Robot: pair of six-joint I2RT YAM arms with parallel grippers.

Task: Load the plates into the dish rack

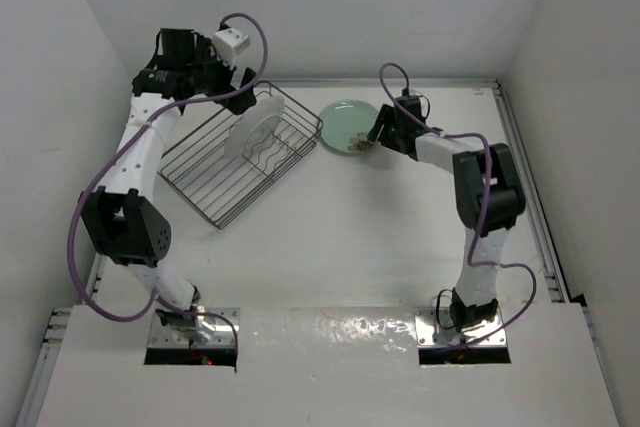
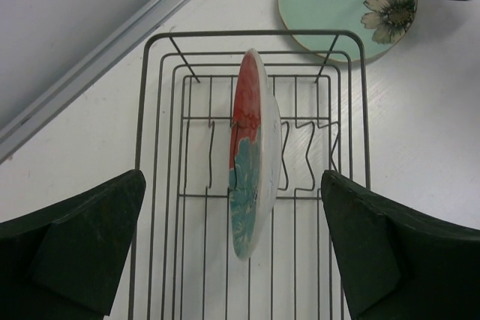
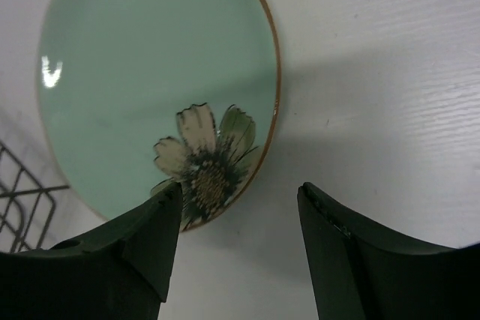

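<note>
Right hand (image 3: 238, 211) above white table (image 3: 390, 73)

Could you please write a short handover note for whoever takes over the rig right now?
Left hand: open, above the dish rack, with a finger on either side of the red-and-teal plate and not touching it.
Right hand: open, low over the flower-side rim of the mint-green plate, gripping nothing.
Done: the red-and-teal plate stands on edge among the rack's wavy divider wires.
To do: the mint-green plate lies flat on the table just outside the rack. It probably needs gripping by the rim and standing in a free slot.
</note>
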